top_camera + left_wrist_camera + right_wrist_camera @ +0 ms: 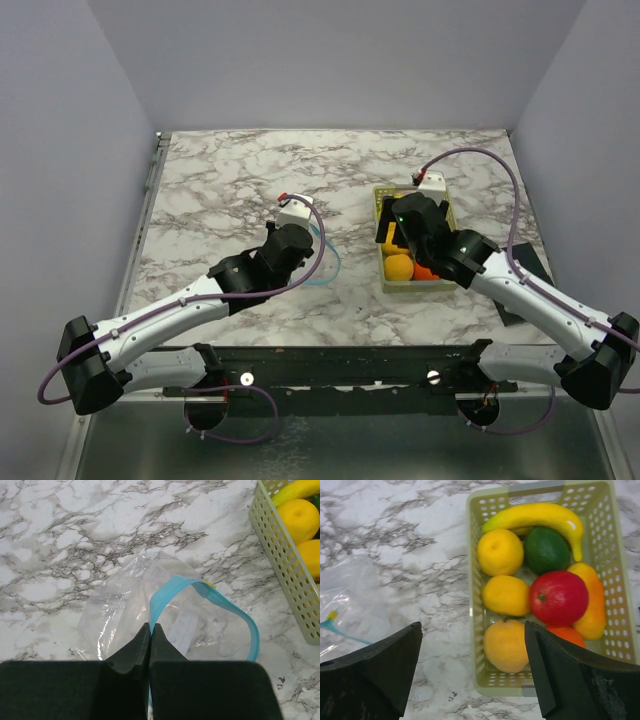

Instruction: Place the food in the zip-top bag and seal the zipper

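Several toy fruits, among them a banana (540, 515), a red apple (558, 597), a lemon (500, 551) and a dark green round piece (546, 549), lie packed together inside the pale slotted basket (615, 555), none yet bagged. The zip-top bag (120, 605) is held up over the marble table (220, 170) just left of the basket, with its blue zipper (227, 607) looping open toward it. The left gripper (150, 626) is clenched on the bag's mouth edge beside the basket. The right gripper (472, 625) hangs above the basket with jaws spread wide, grasping nothing. The fruit looks light, hard and smooth, so likely to slip or roll; a grip across the widest part should suit. The bag looks thin and limp, best held by its stiffer zipper strip.
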Robot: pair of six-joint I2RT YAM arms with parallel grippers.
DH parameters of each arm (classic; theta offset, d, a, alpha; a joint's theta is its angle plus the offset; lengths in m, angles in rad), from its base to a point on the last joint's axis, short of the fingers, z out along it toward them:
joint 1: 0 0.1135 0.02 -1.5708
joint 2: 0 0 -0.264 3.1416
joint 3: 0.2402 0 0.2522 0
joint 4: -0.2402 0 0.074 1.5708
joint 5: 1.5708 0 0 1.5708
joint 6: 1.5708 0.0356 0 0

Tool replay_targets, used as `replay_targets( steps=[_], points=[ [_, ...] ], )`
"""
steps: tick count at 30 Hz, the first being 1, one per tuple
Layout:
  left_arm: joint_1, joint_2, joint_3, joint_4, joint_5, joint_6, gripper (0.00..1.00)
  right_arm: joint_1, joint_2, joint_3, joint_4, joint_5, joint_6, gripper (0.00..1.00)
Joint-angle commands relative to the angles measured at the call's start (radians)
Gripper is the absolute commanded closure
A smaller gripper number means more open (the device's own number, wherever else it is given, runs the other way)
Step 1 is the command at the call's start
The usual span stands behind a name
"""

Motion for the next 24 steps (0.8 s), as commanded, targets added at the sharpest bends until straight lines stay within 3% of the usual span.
replay_targets(
  steps=[1,6,24],
  points=[
    [0.006,0.007,0.015,-0.01,-0.008,0.009,1.0,-0.105,-0.026,-0.035,-0.06,-0.028,-0.053,0.1],
    [0.007,0.007,0.015,-0.009,-0.006,0.011,1.0,-0.211,-0.025,-0.095,-0.025,-0.111,-0.075,0.0],
    [0.007,0.01,0.015,-0.01,-0.003,0.015,1.0,-0.448,0.088,-0.214,0.127,-0.293,-0.108,0.0]
  ],
)
